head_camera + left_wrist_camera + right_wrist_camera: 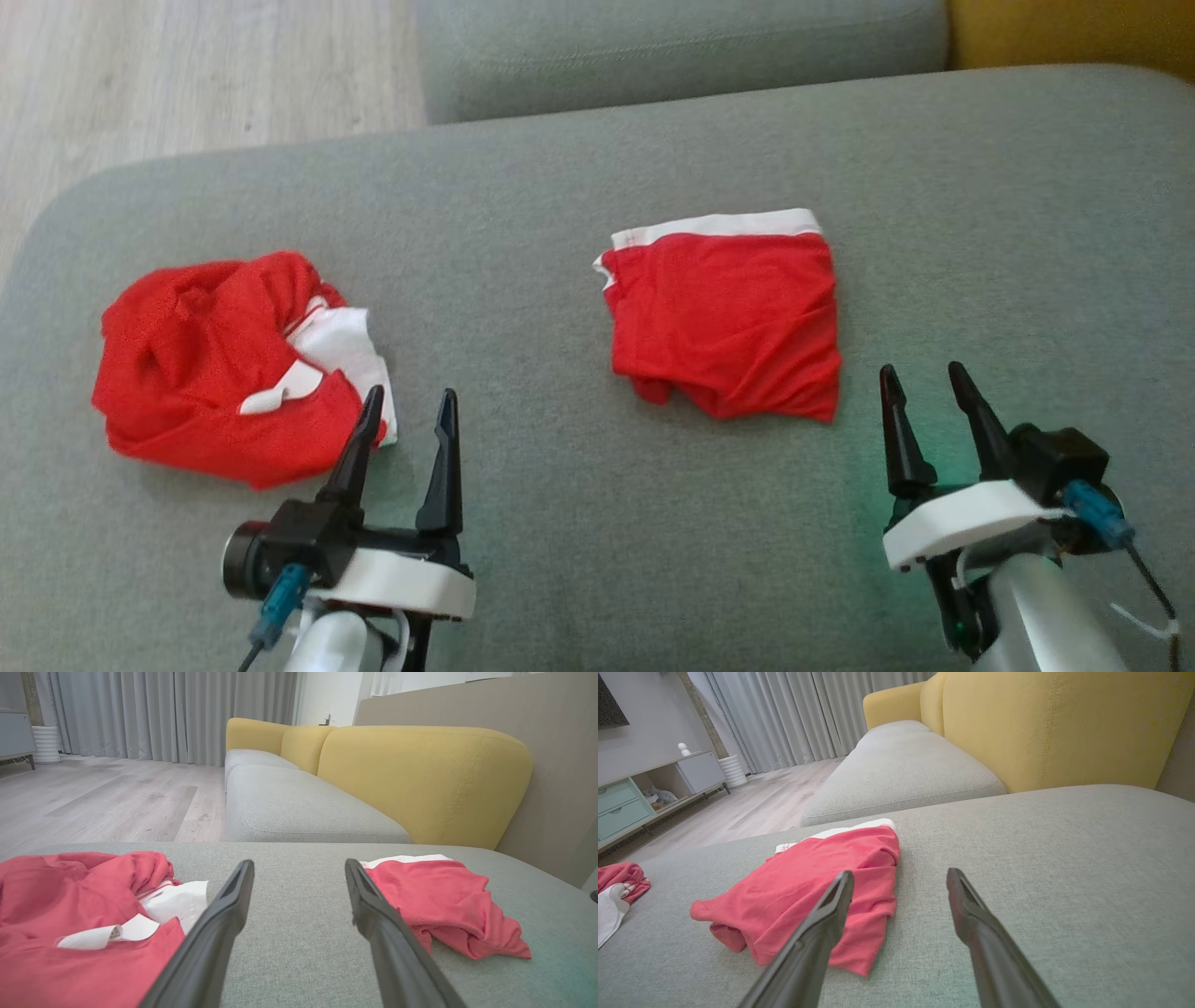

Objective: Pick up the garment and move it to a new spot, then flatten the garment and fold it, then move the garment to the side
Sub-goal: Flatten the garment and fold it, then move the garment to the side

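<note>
A folded red garment (pixel 726 317) with a white waistband lies flat on the grey sofa seat (pixel 597 168), right of centre. It also shows as the red garment (pixel 444 905) in the left wrist view and as the red garment (pixel 817 891) in the right wrist view. My right gripper (pixel 922 377) stands open just right of its lower corner, holding nothing, its tips (pixel 900 877) over bare cushion. My left gripper (pixel 411 399) is open too, beside a crumpled red and white garment (pixel 224 364) at the left, with its tips (pixel 299 867) spread over the cushion.
The crumpled garment (pixel 70 905) lies near the seat's left front. Beyond the seat are another grey cushion (pixel 299 807), yellow backrests (pixel 420 774), wooden floor (pixel 187 75), curtains (pixel 163 714) and a low cabinet (pixel 649 788).
</note>
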Available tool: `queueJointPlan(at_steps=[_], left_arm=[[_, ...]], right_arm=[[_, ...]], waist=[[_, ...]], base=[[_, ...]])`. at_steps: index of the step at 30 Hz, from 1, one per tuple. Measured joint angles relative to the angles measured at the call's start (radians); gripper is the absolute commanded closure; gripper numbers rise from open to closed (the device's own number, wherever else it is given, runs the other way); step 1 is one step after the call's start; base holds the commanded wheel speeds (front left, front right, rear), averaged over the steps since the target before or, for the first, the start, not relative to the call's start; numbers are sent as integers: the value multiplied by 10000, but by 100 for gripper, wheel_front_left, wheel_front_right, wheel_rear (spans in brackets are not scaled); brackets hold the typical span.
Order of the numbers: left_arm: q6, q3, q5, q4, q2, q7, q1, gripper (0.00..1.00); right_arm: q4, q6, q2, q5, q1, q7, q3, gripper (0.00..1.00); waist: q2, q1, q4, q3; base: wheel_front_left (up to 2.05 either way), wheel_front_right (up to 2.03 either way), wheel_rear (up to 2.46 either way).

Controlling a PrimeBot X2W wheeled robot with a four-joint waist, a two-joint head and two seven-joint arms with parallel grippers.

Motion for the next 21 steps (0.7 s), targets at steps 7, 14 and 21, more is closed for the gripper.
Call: queueJointPlan(at_steps=[7, 14, 21], left_arm=[[-4, -132, 2, -4, 0, 0, -180, 0], [-79, -328, 4, 15, -2, 0, -577, 0], [-77, -677, 2, 65, -6, 0, -948, 0]], right_arm=[[153, 0, 23, -105, -416, 915, -337, 0], [1122, 0, 33, 291, -2081, 2019, -725, 0], [2997, 0, -19, 1200, -3441, 3438, -1099, 0]], waist=[[0, 1, 361, 482], [-1, 2, 830, 1150], [0, 1, 1452, 1714]], base=[[0, 0, 0], [0, 0, 0], [0, 0, 0]])
